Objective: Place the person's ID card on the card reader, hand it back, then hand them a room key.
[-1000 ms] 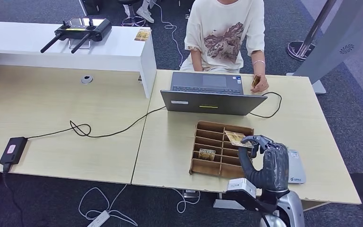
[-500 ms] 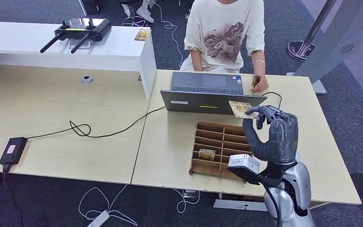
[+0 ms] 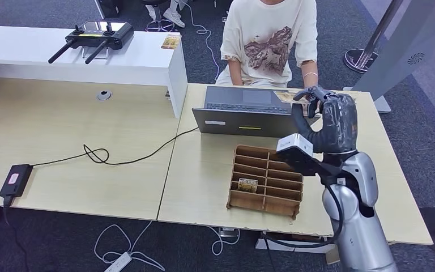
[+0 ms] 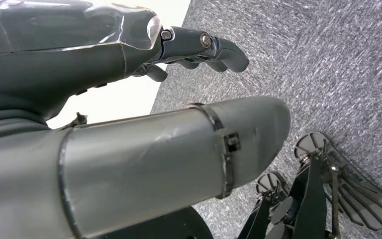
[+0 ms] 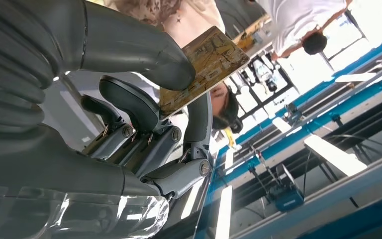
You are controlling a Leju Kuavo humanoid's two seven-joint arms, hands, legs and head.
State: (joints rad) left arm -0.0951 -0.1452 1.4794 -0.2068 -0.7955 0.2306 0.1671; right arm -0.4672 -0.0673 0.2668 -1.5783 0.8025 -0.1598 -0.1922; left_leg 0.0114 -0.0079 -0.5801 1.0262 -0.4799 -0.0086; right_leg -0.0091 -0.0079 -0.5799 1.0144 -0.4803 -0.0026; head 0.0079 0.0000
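My right hand (image 3: 328, 116) is raised over the far right corner of the laptop (image 3: 249, 122), in front of the seated person (image 3: 269, 39). It pinches a gold patterned key card (image 3: 286, 96) between thumb and fingers, and the card points toward the person. The right wrist view shows the same card (image 5: 206, 62) held flat under the thumb of my right hand (image 5: 129, 114). A wooden compartment tray (image 3: 266, 204) sits near the desk's front edge with one more card (image 3: 248, 183) in it. My left hand (image 4: 194, 45) hangs over carpet and holds nothing, its fingers loosely extended.
A black cable (image 3: 119, 158) runs from the laptop across the desk to a black adapter (image 3: 15, 179) at the left edge. A raised white counter (image 3: 79, 56) with a black controller (image 3: 93, 35) stands at the back left. A stanchion base (image 3: 362, 59) is behind the desk's right end.
My right hand has lifted the key card from above the wooden tray and carried it up and away, past the laptop lid toward the person.
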